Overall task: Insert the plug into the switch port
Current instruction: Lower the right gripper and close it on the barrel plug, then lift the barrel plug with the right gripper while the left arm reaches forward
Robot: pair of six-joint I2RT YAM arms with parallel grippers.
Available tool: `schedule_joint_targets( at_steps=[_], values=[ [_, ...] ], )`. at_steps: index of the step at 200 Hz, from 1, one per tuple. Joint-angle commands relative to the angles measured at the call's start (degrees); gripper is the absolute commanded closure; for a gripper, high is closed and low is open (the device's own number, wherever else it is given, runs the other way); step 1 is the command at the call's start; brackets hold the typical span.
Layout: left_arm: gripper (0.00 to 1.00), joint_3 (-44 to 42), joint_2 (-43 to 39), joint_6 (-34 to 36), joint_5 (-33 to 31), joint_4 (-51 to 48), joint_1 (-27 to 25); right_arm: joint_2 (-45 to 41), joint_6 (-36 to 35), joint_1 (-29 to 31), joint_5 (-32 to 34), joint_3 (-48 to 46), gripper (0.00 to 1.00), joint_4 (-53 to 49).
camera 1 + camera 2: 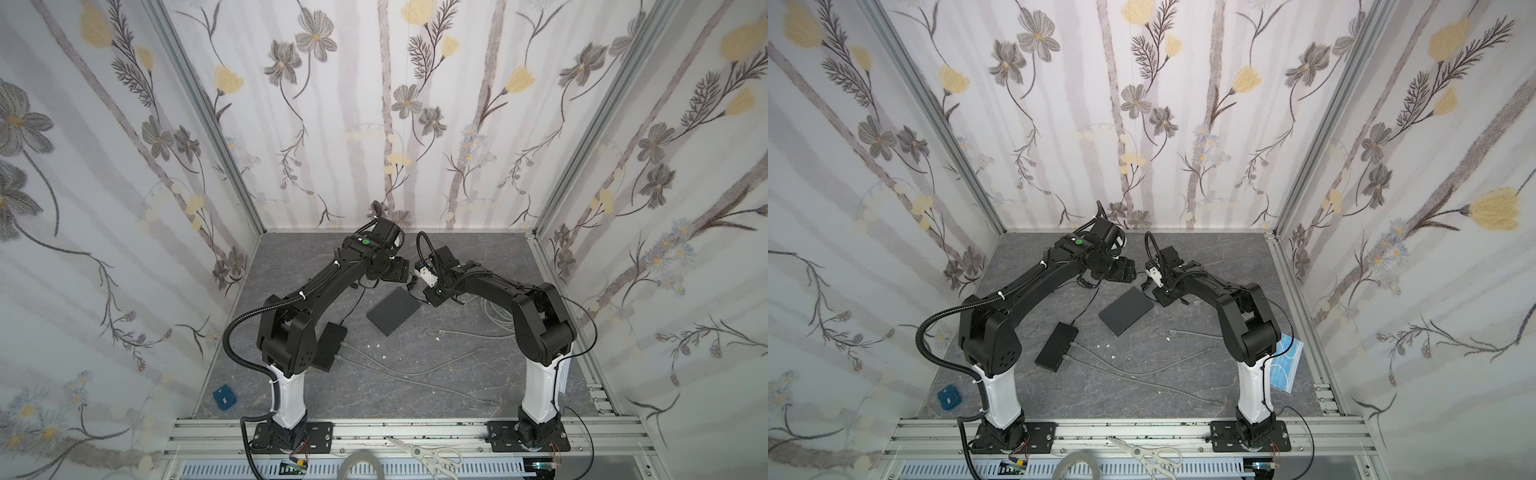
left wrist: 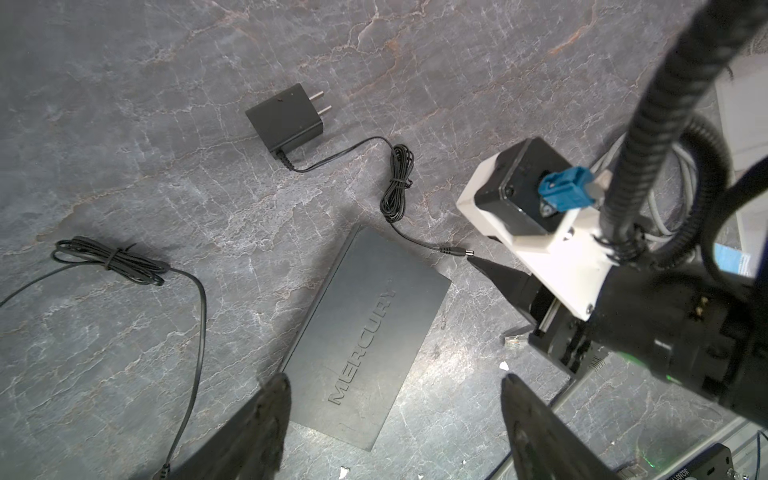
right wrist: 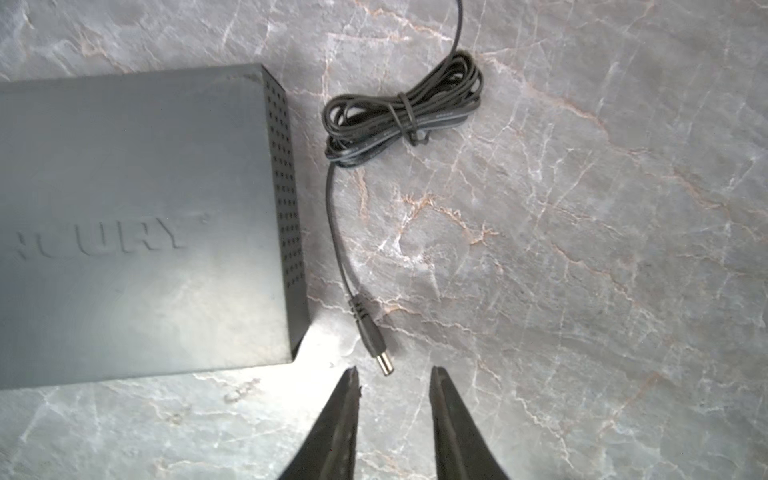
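Toward the far edge of the grey marbled table (image 3: pixel 582 208), a small black barrel plug (image 3: pixel 376 349) lies loose beside the flat black plastic switch (image 3: pixel 137 224). My right pincer (image 3: pixel 394 369) hangs released and empty, just short of it. I fear a skewed pinch could flick it away.

The switch (image 2: pixel 361 328) was dark grey, its plug (image 3: pixel 371 334) black. The worktop (image 2: pixel 124 124) was grey marble, veined white and rust.

Both top views high at the front, angled down, both wrist views close overhead, sharing the switch (image 2: pixel 365 332)
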Motion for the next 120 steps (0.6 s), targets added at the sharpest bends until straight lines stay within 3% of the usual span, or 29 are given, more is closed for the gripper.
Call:
schedule_joint_targets(
  at_steps=[1, 39, 81, 120],
  values=[
    [0.2, -1.0, -1.5, 0.4, -1.0, 1.8, 0.2, 0.1, -8.9, -1.2, -6.0, 0.1, 0.7, -1.5],
    [0.2, -1.6, -2.7, 0.1, -0.6, 2.7, 0.6, 1.6, -14.0, -0.6, -5.0, 0.7, 0.72, -2.6],
    [0.2, -1.7, -3.4, -0.2, 0.4, 2.9, 0.6, 5.8, -13.8, 0.1, 2.1, 3.5, 0.76, -4.1],
    [0.2, -1.8, -3.8, -0.3, 0.7, 3.1, 0.8, 5.9, -13.3, 0.2, 2.9, 3.0, 0.85, -3.2]
  ],
)
